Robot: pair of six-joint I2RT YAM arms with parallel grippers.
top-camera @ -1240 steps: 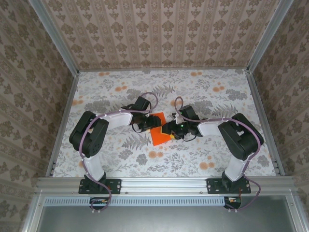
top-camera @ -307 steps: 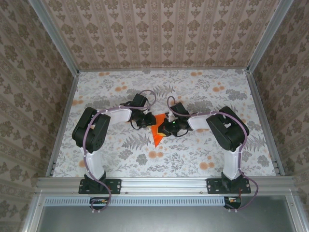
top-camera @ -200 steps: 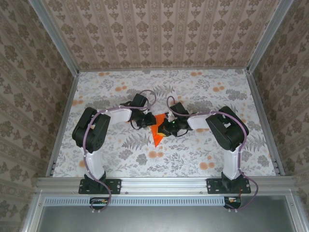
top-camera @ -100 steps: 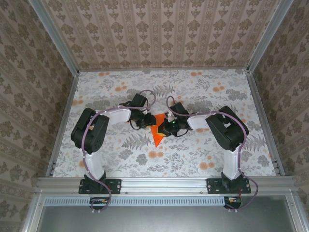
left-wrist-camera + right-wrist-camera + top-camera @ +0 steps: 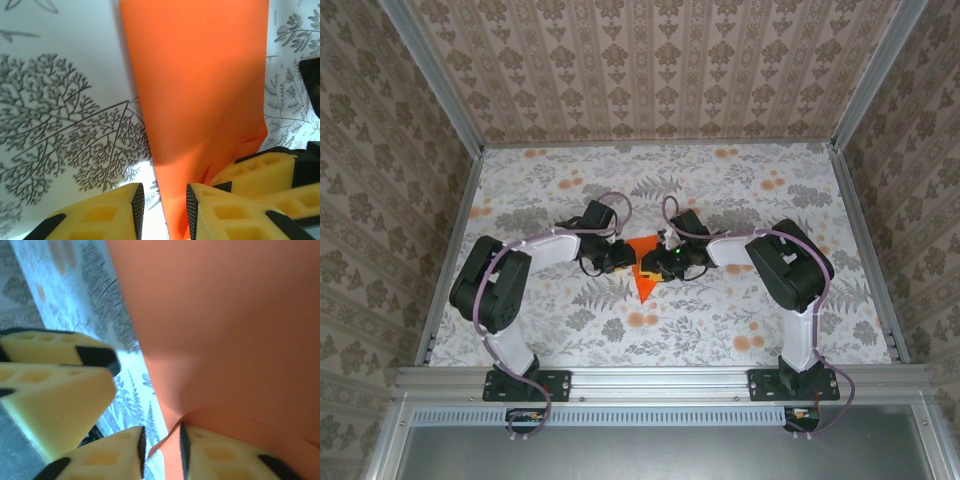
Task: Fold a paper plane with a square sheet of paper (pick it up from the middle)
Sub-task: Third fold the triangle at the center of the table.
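Now, near the middle of the floral-covered table (image 5: 750,200), the left gripper (image 5: 161,202) is sitting low at the left side of the folded orange paper (image 5: 642,262). Its yellow jaws are standing slightly apart, and the paper's narrow end is running through the gap, close to the right-hand finger. The paper is resting between the two grippers as a wedge, its wide end toward the far wall and its tip pointing toward the arm bases. The right gripper (image 5: 161,446) is meeting it from the right, jaws likewise parted a little, with a curled paper edge lying in the gap.
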